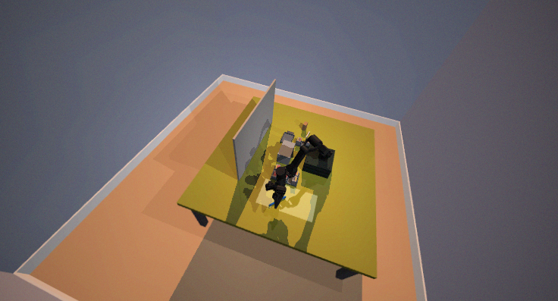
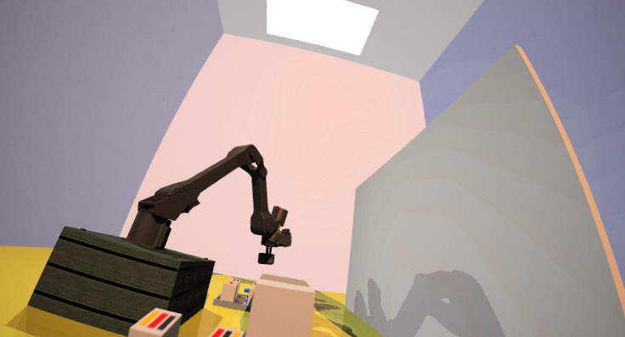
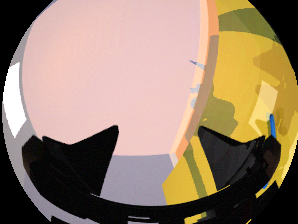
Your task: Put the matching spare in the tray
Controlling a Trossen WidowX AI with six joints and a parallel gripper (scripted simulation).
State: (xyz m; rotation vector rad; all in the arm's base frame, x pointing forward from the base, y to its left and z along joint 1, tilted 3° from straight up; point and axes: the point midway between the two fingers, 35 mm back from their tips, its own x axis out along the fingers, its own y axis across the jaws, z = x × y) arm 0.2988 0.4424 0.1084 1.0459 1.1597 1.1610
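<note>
Gripper (image 2: 266, 255) open, empty, above pale tray (image 1: 304, 207); spare's axis unreadable.

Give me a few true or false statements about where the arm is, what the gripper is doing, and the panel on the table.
1. The gripper is open and holds nothing. True.
2. The arm's base sits on a dark slatted crate. True.
3. The gripper is resting on top of the tan box. False: in the exterior view it hangs in the air above it.
4. The grey panel lies flat on the table. False: it stands upright on edge.
5. A spare with red and dark stripes lies in front of the crate. True.
</note>
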